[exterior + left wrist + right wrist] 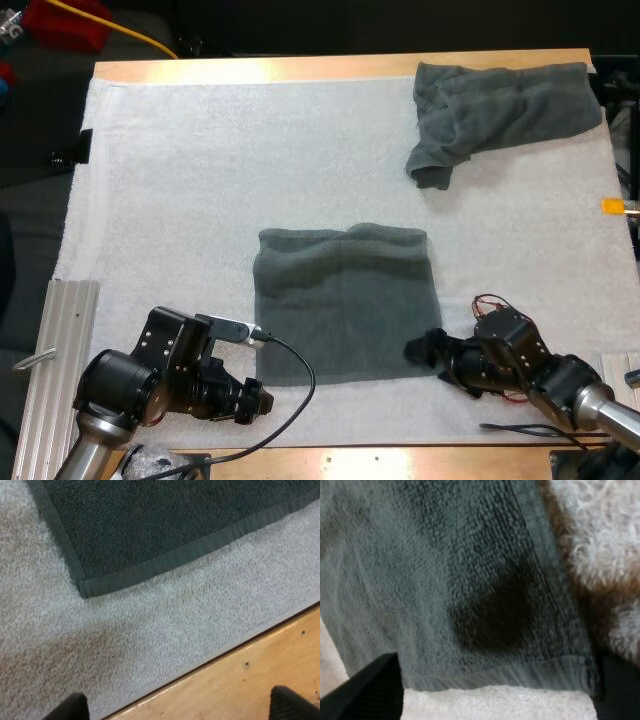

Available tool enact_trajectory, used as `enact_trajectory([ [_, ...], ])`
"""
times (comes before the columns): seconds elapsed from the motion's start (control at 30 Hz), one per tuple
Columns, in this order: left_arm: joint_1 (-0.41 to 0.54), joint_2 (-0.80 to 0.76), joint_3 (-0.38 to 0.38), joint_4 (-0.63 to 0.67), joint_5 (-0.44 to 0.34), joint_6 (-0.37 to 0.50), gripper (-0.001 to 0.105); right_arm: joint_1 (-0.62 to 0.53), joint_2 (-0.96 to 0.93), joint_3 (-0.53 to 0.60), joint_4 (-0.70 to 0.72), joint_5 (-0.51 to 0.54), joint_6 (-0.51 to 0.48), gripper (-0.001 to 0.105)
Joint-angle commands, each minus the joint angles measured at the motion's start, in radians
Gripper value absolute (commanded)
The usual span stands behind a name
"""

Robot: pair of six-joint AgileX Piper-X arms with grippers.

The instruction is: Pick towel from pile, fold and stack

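Note:
A dark grey-green towel (340, 300) lies spread flat in the middle of the white mat (180, 200). My left gripper (257, 400) is open just off the towel's near left corner. In the left wrist view that gripper (180, 707) hovers over the mat's near edge, its fingers (70, 707) wide apart, a little way from the towel corner (100, 575). My right gripper (418, 350) sits at the towel's near right corner. It is open (495, 680), its fingers (370, 685) spread close over the towel's hemmed edge (485, 605). A crumpled towel (500, 105) lies at the far right.
The table's bare wooden edge (260, 670) runs just past the mat in front of my left gripper. A ribbed metal rail (50, 360) lies along the mat's near left side.

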Motion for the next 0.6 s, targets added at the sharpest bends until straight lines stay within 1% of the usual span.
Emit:
enact_trajectory([
  [0.0, -0.001, 0.001, -0.001, 0.001, 0.005, -0.011, 0.069, -0.005, 0.019, 0.007, 0.007, -0.001, 0.003, 0.071],
  [0.13, -0.001, 0.001, -0.001, 0.001, 0.012, -0.011, 0.069, -0.005, 0.02, 0.007, 0.008, 0.02, 0.004, 0.051],
  [0.3, -0.001, 0.001, -0.001, 0.001, 0.012, -0.011, 0.069, -0.005, 0.02, 0.007, 0.026, 0.053, 0.004, 0.036],
  [0.37, -0.001, 0.001, -0.001, 0.001, 0.012, -0.011, 0.069, -0.005, 0.02, 0.007, 0.038, 0.06, 0.004, 0.027],
  [0.4, -0.001, 0.001, -0.001, 0.0, 0.012, -0.011, 0.069, -0.005, 0.02, 0.007, 0.043, 0.06, 0.002, 0.022],
  [0.47, -0.001, 0.001, -0.001, -0.006, 0.012, -0.011, 0.069, -0.005, 0.02, 0.007, 0.049, 0.059, -0.013, 0.009],
  [0.5, -0.001, 0.003, -0.001, -0.036, 0.012, -0.011, 0.069, -0.005, 0.02, 0.007, 0.057, 0.059, -0.029, 0.001],
  [0.57, -0.001, 0.003, -0.001, -0.074, 0.012, -0.011, 0.069, -0.005, 0.02, 0.007, 0.064, 0.059, -0.052, 0.001],
])
